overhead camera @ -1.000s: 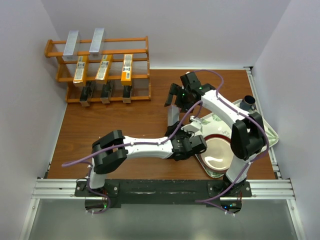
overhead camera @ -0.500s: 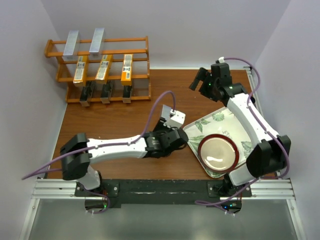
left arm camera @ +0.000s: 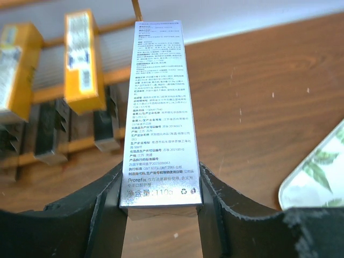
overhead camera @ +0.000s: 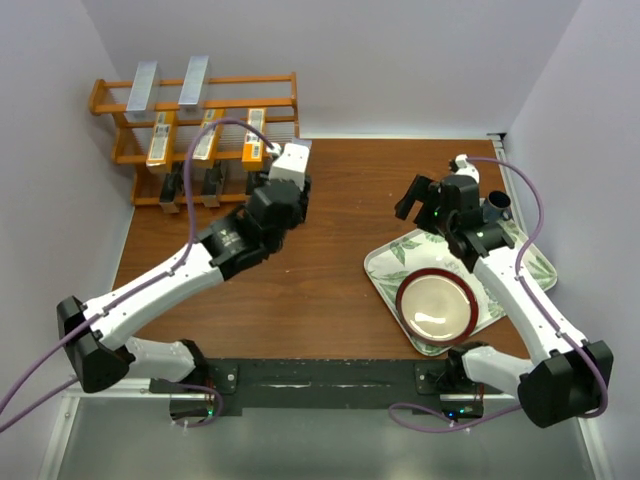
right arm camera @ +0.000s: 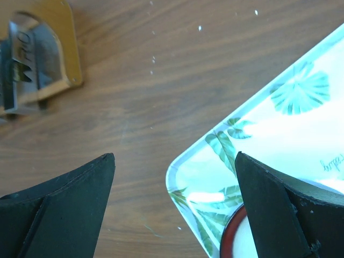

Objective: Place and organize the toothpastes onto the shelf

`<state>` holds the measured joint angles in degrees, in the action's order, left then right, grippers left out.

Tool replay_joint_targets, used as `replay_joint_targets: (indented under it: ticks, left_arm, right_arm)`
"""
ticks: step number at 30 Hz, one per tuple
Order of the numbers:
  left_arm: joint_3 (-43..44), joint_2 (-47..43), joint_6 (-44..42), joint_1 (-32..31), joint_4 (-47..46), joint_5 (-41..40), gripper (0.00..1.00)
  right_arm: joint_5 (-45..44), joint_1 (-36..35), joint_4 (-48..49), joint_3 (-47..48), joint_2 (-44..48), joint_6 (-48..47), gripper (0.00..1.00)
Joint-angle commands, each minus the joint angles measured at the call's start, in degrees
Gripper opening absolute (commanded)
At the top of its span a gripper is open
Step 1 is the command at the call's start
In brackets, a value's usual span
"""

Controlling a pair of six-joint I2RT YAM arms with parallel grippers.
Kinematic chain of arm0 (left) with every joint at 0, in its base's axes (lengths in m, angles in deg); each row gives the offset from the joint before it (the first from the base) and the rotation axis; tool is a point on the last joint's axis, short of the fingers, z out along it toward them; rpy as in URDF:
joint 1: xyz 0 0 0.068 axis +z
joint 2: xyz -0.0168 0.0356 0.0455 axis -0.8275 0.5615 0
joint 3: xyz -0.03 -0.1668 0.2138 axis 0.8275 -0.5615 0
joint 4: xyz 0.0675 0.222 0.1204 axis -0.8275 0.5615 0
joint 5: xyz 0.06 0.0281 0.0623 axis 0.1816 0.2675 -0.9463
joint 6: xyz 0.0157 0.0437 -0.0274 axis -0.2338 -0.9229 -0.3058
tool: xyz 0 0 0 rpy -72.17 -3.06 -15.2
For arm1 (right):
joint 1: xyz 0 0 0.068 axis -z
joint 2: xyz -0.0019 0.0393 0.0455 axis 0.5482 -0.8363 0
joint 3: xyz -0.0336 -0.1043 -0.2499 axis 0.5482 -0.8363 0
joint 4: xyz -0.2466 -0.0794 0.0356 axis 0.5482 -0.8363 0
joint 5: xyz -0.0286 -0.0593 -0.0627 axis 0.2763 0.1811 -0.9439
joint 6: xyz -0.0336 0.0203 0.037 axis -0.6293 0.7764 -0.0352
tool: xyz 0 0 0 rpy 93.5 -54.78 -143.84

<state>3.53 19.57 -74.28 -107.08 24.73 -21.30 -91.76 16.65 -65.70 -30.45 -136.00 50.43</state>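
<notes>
The orange-brown shelf (overhead camera: 283, 101) stands at the table's far left. Two silver-grey toothpastes (overhead camera: 143, 85) lie on its top tier, three orange ones (overhead camera: 207, 135) on the middle tier, and black ones (overhead camera: 172, 188) on the lowest. My left gripper (overhead camera: 288, 172) hovers just in front of the shelf's right end. It is shut on the near end of a silver-grey toothpaste (left arm camera: 158, 107), which points toward the back wall. In the left wrist view my left gripper (left arm camera: 160, 200) has both fingers pressed flat on the carton's sides. My right gripper (overhead camera: 413, 200) is open and empty over the tray's corner (right arm camera: 185, 177).
A leaf-patterned tray (overhead camera: 385, 262) at the right holds a red-rimmed bowl (overhead camera: 437, 305). A dark cup (overhead camera: 497, 206) stands at the tray's far corner. Bare wood lies to the left of the right gripper. Grey walls close in both sides and the back.
My left arm has swung from beside the tray up and to the left, carrying the silver-grey toothpaste to the shelf's right end. My right arm has pulled back toward the tray.
</notes>
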Motion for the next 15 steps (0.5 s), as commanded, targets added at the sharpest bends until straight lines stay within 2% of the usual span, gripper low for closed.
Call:
replay_joint_targets:
  ticks: [1,3,6,15]
  left_arm:
    - [10.32,0.08,-7.49,5.71,-4.27,5.53,0.0]
    - [13.32,1.49,-9.25,8.95,-4.54,6.49,0.0]
    - [18.07,4.13,-10.93,15.0,-5.94,12.88,0.0]
    - [29.32,14.5,-9.53,29.87,-8.93,27.93,0.0]
  right_arm:
    - [2.25,-0.1,5.37,-2.89,1.9,-2.29,0.99]
    - [3.22,-0.19,6.16,-4.12,2.35,-3.25,0.99]
    - [3.75,-0.19,6.69,-4.66,3.14,-5.09,0.98]
    - [2.52,-4.31,7.31,-5.53,4.81,-9.76,0.99]
